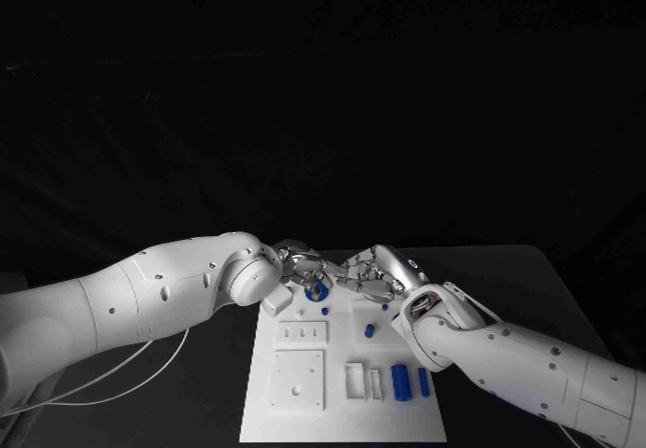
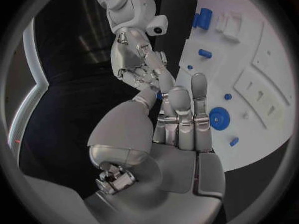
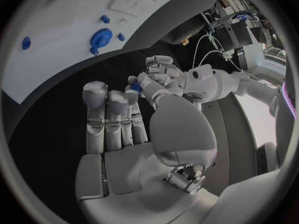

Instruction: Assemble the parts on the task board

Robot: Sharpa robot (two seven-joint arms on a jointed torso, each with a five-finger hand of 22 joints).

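1. The silver left hand [image 1: 303, 266] and silver right hand [image 1: 373, 273] meet fingertip to fingertip above the far end of the white task board [image 1: 303, 425].
2. Both pinch one small blue part [image 3: 134, 87].
3. A round blue disc part [image 2: 219, 118] sits on the board below them.

Left arm [image 1: 148, 299]: glossy white shell of rounded segments, dotted with small dark screw holes, ending in a ball-like wrist housing. Thin pale cable [image 1: 128, 373] loops beneath it.
Right arm [image 1: 525, 369]: same white shell with dark screw holes; an open recess near the wrist shows red and dark parts inside.
Left hand [image 2: 177, 134]: brushed silver metal, broad flat palm plates, smooth domed thumb base, segmented fingers [image 2: 199, 92] with rounded pale tips.
Right hand [image 3: 134, 134]: matching silver build, a small exposed mechanism at the thumb base.
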